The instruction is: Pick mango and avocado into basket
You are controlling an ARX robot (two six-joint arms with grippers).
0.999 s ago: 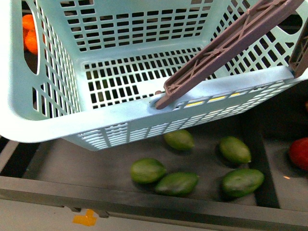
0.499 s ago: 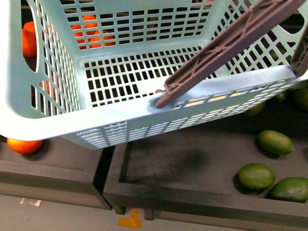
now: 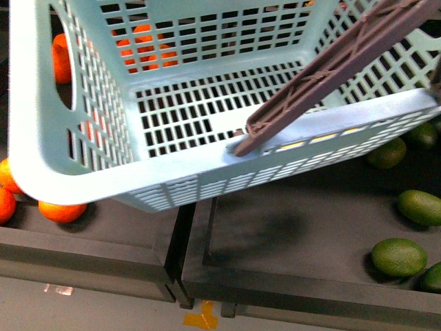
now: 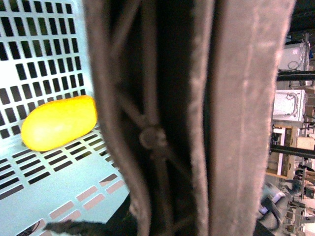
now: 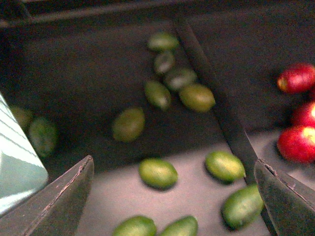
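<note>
The light teal basket (image 3: 41, 138) hangs tilted over the fruit bins and fills most of the front view. My left gripper's brown finger (image 3: 331, 69) runs up to the right, and that gripper is shut on the basket's rim. The yellow mango (image 4: 59, 123) lies on the basket's slotted floor. Green avocados (image 3: 398, 256) lie in a dark bin at the lower right, beside the basket. My right gripper (image 5: 173, 162) hovers open above several avocados (image 5: 225, 166), its fingers (image 5: 59, 201) wide apart with nothing between them.
Oranges (image 3: 62, 210) lie in the bin at the left, more showing through the basket's slots. A dark divider (image 3: 186, 241) separates the orange and avocado bins. Red apples (image 5: 295, 142) sit in the compartment past another divider (image 5: 221, 113). Orange tape (image 3: 201, 318) marks the floor.
In the front view the avocado bin has slid to the right and the orange bin has come in at the left. The basket stays held and has shifted slightly right.
</note>
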